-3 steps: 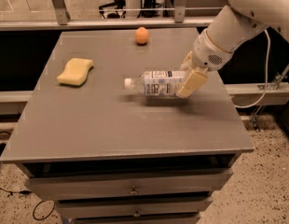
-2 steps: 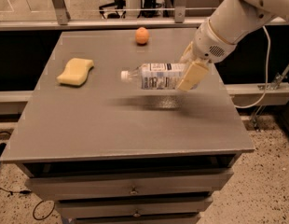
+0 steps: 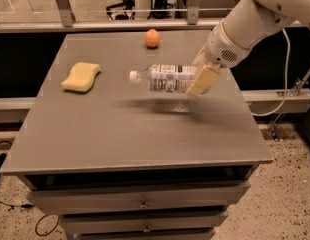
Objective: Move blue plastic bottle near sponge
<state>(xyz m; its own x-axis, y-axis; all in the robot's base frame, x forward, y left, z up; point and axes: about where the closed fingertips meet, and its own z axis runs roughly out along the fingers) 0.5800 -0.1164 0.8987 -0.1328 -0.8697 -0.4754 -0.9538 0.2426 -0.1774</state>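
Gripper [image 3: 200,81] is clamped on the base end of the blue plastic bottle [image 3: 165,78], well to the right of the sponge [image 3: 81,77]; bottle lies horizontal, clear of the table [image 3: 145,134], white cap pointing toward the sponge, apart from it; orange fruit [image 3: 152,38] sits behind and right of the sponge.

The gripper [image 3: 199,72] clamps a glossy clear plastic bottle [image 3: 167,78] between matt cream fingers [image 3: 203,80] above a smooth, matt grey table [image 3: 120,139]; left of the fingers lies a porous, soft-looking sponge [image 3: 81,77].
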